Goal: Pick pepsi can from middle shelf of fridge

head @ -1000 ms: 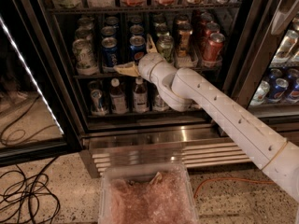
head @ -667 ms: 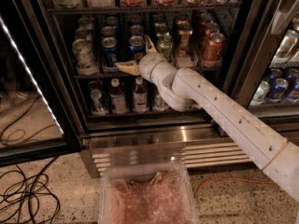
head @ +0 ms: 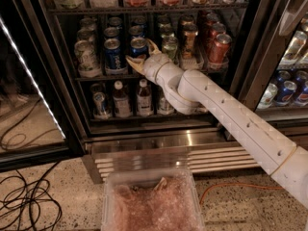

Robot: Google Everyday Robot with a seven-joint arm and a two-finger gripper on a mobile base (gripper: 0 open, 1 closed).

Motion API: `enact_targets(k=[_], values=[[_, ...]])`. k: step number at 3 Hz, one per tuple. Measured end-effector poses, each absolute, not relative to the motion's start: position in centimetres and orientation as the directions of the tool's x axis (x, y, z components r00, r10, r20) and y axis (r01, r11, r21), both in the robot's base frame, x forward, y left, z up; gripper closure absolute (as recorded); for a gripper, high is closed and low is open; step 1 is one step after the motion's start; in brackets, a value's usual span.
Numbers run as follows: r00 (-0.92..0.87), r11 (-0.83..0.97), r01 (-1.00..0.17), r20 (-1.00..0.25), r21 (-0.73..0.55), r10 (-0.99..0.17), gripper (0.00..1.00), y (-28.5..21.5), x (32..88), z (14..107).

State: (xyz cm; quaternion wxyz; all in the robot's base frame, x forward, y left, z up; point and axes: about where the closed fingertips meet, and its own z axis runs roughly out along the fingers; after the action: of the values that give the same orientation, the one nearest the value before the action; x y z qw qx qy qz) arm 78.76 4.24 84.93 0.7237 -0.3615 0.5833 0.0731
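The fridge [head: 82, 129] stands open in front of me, its middle shelf [head: 96, 77] holding rows of mixed soda cans. The pepsi can [head: 138, 46], blue with a silver top, stands in the front row near the shelf's centre. My gripper [head: 143, 53] is at this can, partly open, with one tan fingertip [head: 132, 61] low on its left and the other [head: 153, 45] high on its right. The jaws bracket the can's lower part and are closing on it. My white arm [head: 231, 114] reaches in from the lower right.
Another blue can [head: 114, 55] and a pale can [head: 86, 57] stand left of the pepsi; a green can [head: 170, 46] and red cans [head: 219, 47] stand right. Small bottles [head: 121, 99] fill the shelf below. A clear plastic bin [head: 151, 201] and cables [head: 24, 201] lie on the floor.
The gripper has closed partway around the pepsi can. The can has shifted slightly left.
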Motion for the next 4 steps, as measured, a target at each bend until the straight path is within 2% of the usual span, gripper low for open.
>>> enact_targets(k=[1,2,4], values=[[0.309,0.728,-0.528,-0.897,-0.438,-0.316,0.94,4.25,78.76,84.93],[0.309,0.728,-0.528,-0.897,-0.438,-0.316,1.0,4.25,78.76,84.93],[0.329,0.722,-0.546,-0.901,-0.425,-0.282,1.0,4.58,78.52,85.69]])
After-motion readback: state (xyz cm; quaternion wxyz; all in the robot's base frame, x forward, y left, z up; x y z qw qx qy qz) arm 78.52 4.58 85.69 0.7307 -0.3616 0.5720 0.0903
